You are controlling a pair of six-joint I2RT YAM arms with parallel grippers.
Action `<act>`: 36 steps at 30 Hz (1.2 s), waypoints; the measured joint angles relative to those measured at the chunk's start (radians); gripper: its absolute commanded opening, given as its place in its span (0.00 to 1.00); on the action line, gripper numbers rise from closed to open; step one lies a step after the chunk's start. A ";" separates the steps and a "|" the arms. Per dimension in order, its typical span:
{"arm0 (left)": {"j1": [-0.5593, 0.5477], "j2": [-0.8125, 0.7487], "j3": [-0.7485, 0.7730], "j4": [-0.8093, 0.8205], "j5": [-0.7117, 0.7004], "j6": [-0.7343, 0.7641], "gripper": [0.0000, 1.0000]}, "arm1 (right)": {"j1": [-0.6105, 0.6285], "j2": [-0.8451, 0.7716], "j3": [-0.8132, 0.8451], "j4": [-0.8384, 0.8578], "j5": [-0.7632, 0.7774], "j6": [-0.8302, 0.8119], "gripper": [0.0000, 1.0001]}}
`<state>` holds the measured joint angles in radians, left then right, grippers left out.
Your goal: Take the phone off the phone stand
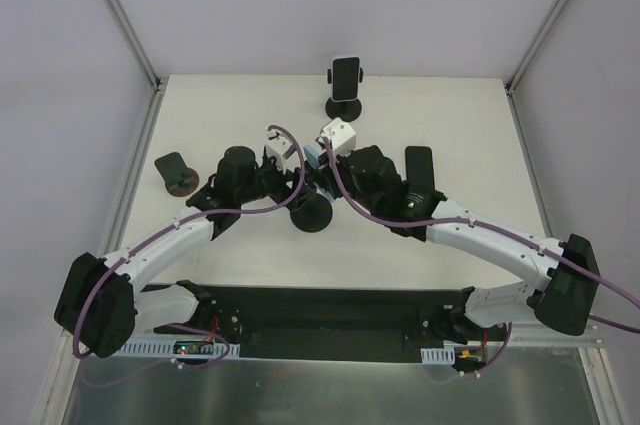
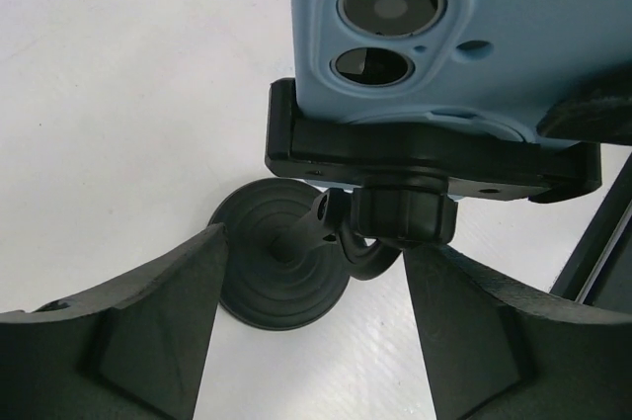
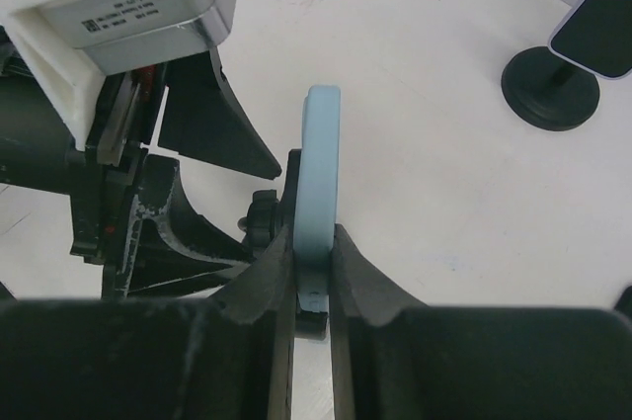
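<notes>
A phone in a light blue case (image 2: pixel 444 35) sits upright in the black clamp of a phone stand (image 2: pixel 425 158), whose round base (image 2: pixel 281 272) rests on the white table. My right gripper (image 3: pixel 314 242) is shut on the phone's edge (image 3: pixel 321 153), one finger on each face. My left gripper (image 2: pixel 311 341) is open, its fingers (image 2: pixel 148 331) on either side of the stand's neck just below the clamp, above the base. In the top view both grippers meet at the phone (image 1: pixel 313 156) above the stand base (image 1: pixel 311 213).
A second stand holding a phone (image 1: pixel 346 85) is at the back centre and shows in the right wrist view (image 3: pixel 583 35). A black phone (image 1: pixel 418 173) lies flat under the right arm. A small dark stand (image 1: pixel 176 173) is at the left. White walls enclose the table.
</notes>
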<state>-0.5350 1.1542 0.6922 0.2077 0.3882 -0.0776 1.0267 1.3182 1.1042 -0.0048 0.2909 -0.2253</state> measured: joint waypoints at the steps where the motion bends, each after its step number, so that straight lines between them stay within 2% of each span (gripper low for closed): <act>1: 0.000 0.002 -0.006 0.011 0.001 -0.003 0.67 | -0.002 -0.004 -0.006 0.005 -0.003 0.001 0.01; 9: 0.000 0.005 -0.065 0.120 0.002 -0.016 0.58 | -0.009 -0.016 -0.029 0.034 -0.022 0.022 0.01; 21: 0.000 0.007 -0.094 0.195 0.026 -0.031 0.44 | -0.015 -0.028 -0.055 0.065 -0.027 0.050 0.01; 28: -0.006 0.005 -0.095 0.200 0.050 -0.041 0.29 | -0.017 -0.028 -0.055 0.065 -0.029 0.058 0.01; 30: -0.010 0.003 -0.095 0.200 0.054 -0.042 0.19 | -0.018 -0.028 -0.055 0.065 -0.030 0.060 0.03; 32: -0.016 0.001 -0.095 0.203 0.052 -0.036 0.12 | -0.018 -0.028 -0.055 0.066 -0.030 0.063 0.09; 34: -0.016 -0.003 -0.097 0.201 0.053 -0.027 0.01 | -0.019 -0.028 -0.055 0.067 -0.029 0.070 0.23; 36: -0.024 -0.010 -0.099 0.200 0.050 -0.014 0.00 | -0.020 -0.028 -0.055 0.065 -0.027 0.083 0.36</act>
<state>-0.5587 1.1446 0.5930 0.4076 0.4385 -0.0914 1.0065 1.2903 1.0496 0.0605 0.2638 -0.1425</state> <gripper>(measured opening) 0.065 0.215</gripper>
